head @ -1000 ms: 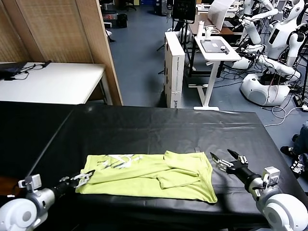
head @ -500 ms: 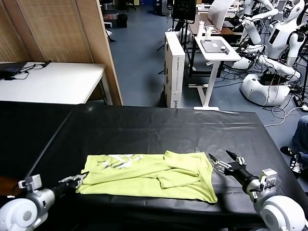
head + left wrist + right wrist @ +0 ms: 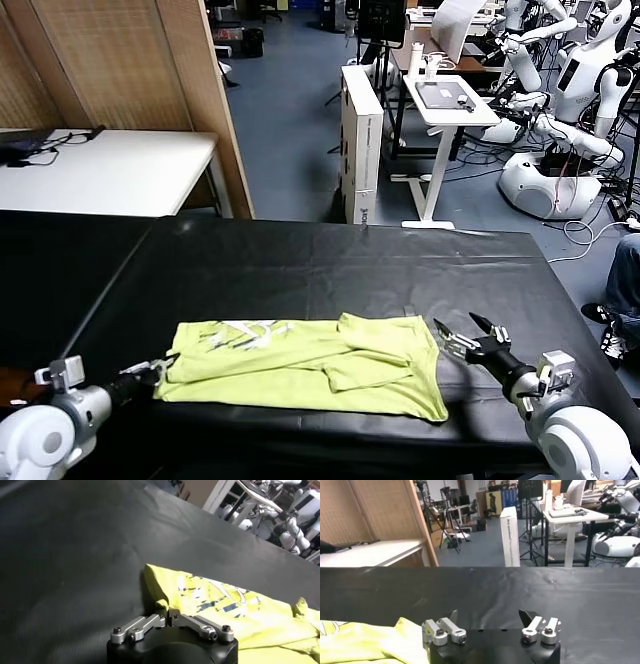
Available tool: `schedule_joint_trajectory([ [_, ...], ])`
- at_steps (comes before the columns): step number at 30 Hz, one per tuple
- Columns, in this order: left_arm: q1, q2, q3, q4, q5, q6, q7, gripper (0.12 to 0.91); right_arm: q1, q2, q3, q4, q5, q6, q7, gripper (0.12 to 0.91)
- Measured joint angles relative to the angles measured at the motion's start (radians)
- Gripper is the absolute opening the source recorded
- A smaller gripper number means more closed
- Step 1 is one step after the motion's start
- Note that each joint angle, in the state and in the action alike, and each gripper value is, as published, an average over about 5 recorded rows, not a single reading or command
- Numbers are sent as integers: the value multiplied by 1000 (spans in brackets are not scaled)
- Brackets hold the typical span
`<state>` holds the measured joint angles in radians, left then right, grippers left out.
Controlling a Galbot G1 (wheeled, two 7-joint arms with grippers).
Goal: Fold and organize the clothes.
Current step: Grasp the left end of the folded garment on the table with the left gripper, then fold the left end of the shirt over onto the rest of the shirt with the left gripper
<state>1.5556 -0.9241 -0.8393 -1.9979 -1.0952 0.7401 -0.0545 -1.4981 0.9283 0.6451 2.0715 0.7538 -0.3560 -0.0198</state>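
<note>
- Clearly, head view: the T-shirt (image 3: 310, 365) lies partly folded near the black bench's (image 3: 330, 270) front edge; soft, light, limp, so best taken at corners.
- Left wrist view: the left end effector (image 3: 167, 616) is clamped on the shirt's corner, apparently.
- Right wrist view: the right end effector (image 3: 490, 622) gapes wide just beside the opposite edge.

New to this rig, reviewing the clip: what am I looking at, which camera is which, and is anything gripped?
It is a two-armed robot folding laundry. The wide picture comes from its head, looking down on a black table; the other two come from cameras on each wrist. A lime-green T-shirt, partly folded, lies flat on the table. The left gripper is shut on the shirt's edge at the robot's left; its wrist view shows the fabric bunched between the fingertips. The right gripper hangs open just beside the shirt's other end, holding nothing.
</note>
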Motion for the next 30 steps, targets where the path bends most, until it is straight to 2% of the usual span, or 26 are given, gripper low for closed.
schedule_joint_trajectory([
  [6, 30, 57, -65, 7, -18, -1, -17, 171, 34, 21, -31, -22, -21, 9, 1, 907],
  [12, 102, 128, -179, 16, -61, -2, -19, 171, 50, 31, -51, -32, -32, 15, 1, 907],
  [18, 155, 127, -242, -36, -84, -2, -56, 171, 28, 30, -37, -23, -49, 20, 2, 907],
  [23, 124, 74, -199, -121, -83, -3, -91, 171, -11, 40, -5, -8, -72, 24, 2, 907],
  [30, 8, 1, -16, -186, -80, -3, -132, 171, -80, 67, 51, 2, -120, 31, 2, 907],
])
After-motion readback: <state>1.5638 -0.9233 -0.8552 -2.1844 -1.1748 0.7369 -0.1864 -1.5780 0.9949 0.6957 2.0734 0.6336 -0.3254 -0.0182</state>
